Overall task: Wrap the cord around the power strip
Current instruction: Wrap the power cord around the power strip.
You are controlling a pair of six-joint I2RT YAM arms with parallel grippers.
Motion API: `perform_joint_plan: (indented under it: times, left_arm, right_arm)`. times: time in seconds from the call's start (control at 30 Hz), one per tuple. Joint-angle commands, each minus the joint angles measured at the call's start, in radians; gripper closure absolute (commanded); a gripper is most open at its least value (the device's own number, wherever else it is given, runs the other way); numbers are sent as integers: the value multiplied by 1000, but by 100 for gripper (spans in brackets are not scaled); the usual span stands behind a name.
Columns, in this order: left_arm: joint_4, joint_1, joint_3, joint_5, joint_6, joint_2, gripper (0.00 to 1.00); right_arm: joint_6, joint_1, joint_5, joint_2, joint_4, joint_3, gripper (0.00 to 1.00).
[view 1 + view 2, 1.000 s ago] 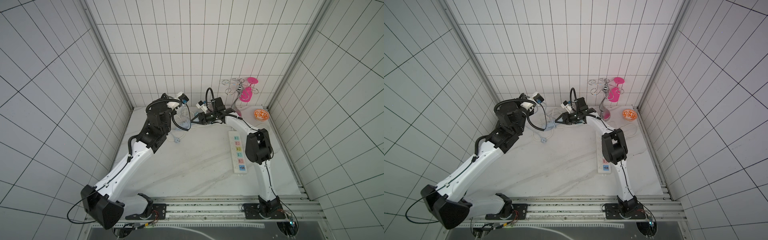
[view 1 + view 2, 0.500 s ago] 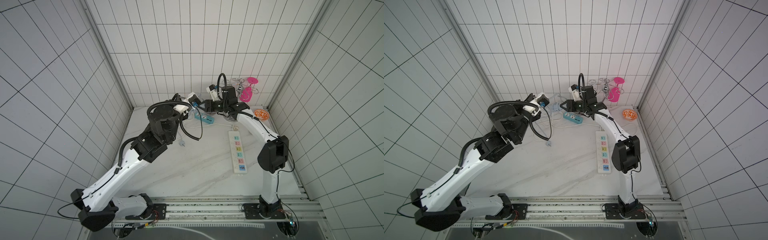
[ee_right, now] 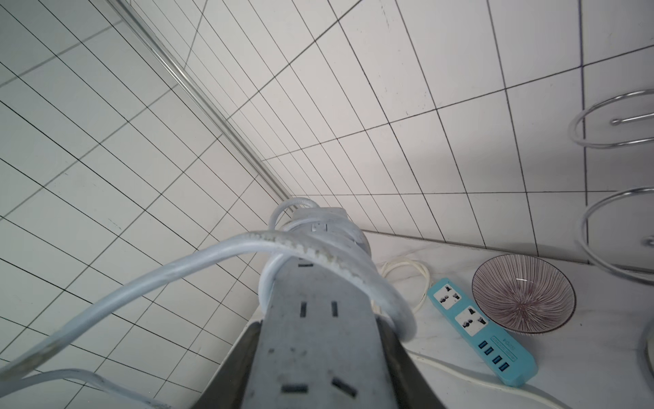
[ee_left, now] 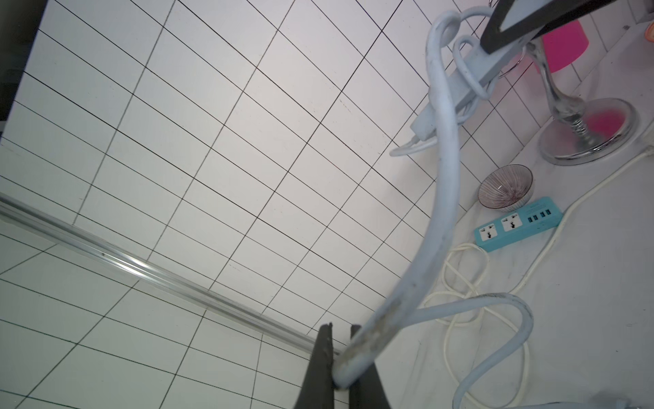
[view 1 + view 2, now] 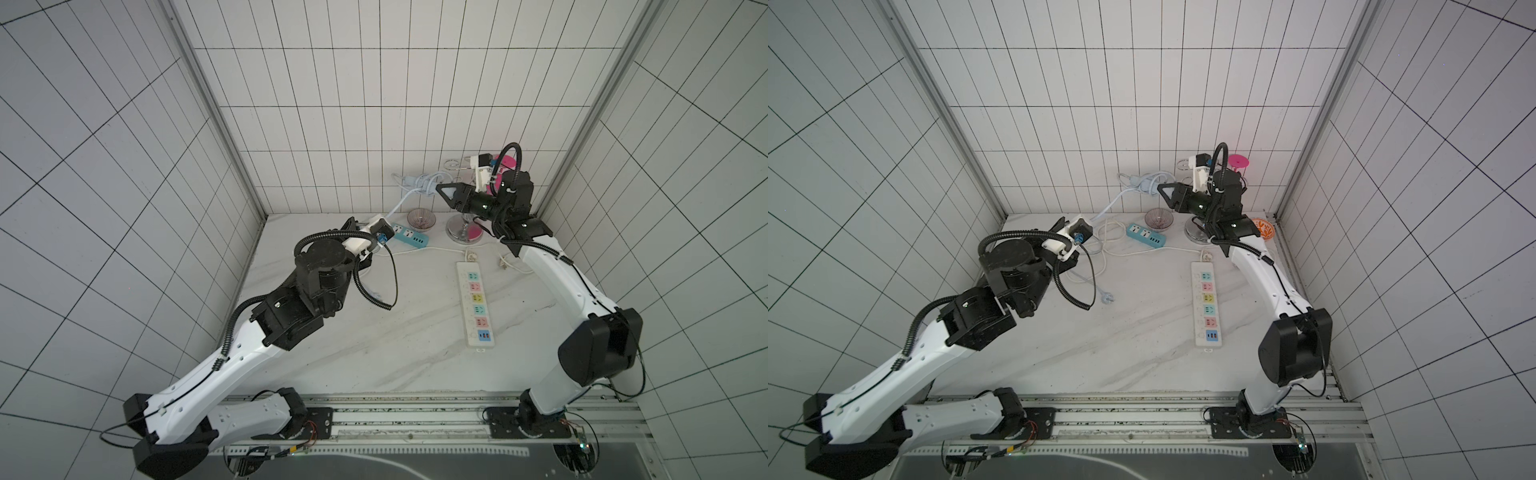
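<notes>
While the rigid power strip [image 3: 318, 364] is clamped end-on in the right gripper [image 3: 320, 325], raised at upper centre-right of both top views, the thick cord [image 4: 442, 159], judged springy, is pinched in the left gripper [image 4: 340, 327] and best taken nearer the strip.

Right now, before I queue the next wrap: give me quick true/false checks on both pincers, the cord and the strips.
1. The right pincer holds the short pale grey-blue plastic power strip clear of the white marbled table. True.
2. The left pincer is open and empty. False: it is shut on the thick pale grey-blue cord.
3. The cord is looped around the held strip. True.
4. The small teal power strip lies inside the striped bowl. False: it lies on the table beside the bowl.
</notes>
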Motion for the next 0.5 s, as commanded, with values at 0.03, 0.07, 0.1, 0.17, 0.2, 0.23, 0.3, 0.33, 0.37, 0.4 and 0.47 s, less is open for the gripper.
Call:
perform_joint_plan:
  times: [0.03, 0.07, 0.1, 0.17, 0.2, 0.23, 0.3, 0.33, 0.37, 0.4, 0.47]
  left_arm:
    - [-22, -6, -69, 138, -195, -68, 100]
    - [-15, -7, -94, 184, -217, -84, 100]
    - [6, -9, -130, 216, -239, -101, 100]
    - [55, -13, -196, 287, -265, -135, 100]
    - [90, -14, -233, 321, -277, -150, 100]
    - [119, -14, -261, 348, -287, -163, 100]
    - [174, -14, -307, 401, -297, -175, 100]
    - [190, -14, -315, 415, -299, -174, 100]
    - [206, -14, -320, 426, -297, -168, 100]
    - [221, -14, -325, 438, -294, -162, 100]
    - [256, -14, -332, 455, -281, -151, 100]
  right_arm:
    - [179, -91, 11, -75, 332, -129, 100]
    - [228, -108, 0, -79, 408, -151, 100]
    - [280, -121, -1, -84, 472, -171, 100]
    - [377, -144, -16, -76, 625, -199, 100]
    - [442, -154, -27, -65, 708, -205, 100]
    - [500, -160, -43, -49, 784, -205, 100]
    - [660, -170, -72, -1, 987, -195, 100]
    - [733, -171, -91, 25, 1083, -180, 100]
    - [816, -173, -106, 55, 1197, -162, 100]
    - [901, -172, -111, 81, 1289, -144, 100]
    - [1020, -171, -122, 115, 1437, -109, 100]
